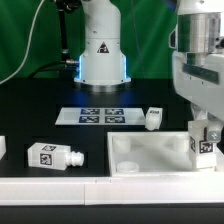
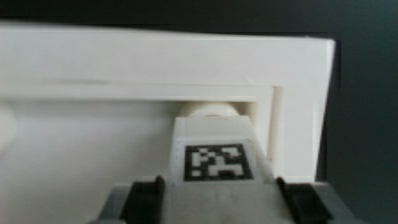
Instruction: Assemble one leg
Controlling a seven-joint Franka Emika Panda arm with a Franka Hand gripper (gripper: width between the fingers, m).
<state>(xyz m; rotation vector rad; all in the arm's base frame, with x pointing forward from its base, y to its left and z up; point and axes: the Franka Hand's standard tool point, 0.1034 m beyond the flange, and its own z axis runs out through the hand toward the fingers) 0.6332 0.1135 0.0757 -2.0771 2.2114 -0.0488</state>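
Observation:
My gripper (image 1: 203,128) is shut on a white leg (image 1: 203,143) with a black-and-white tag, held upright over the front right corner of the white tray-like tabletop (image 1: 150,162). In the wrist view the leg (image 2: 217,150) runs between my two dark fingers (image 2: 153,200), its round end at the tabletop's inner corner (image 2: 267,95). I cannot tell whether the end touches the tabletop. A second leg (image 1: 53,156) lies on its side at the front left. A third leg (image 1: 153,118) lies near the marker board.
The marker board (image 1: 97,116) lies flat at mid-table. The robot base (image 1: 102,58) stands behind it. A small white part (image 1: 2,147) shows at the exterior view's left edge. A green backdrop closes the back.

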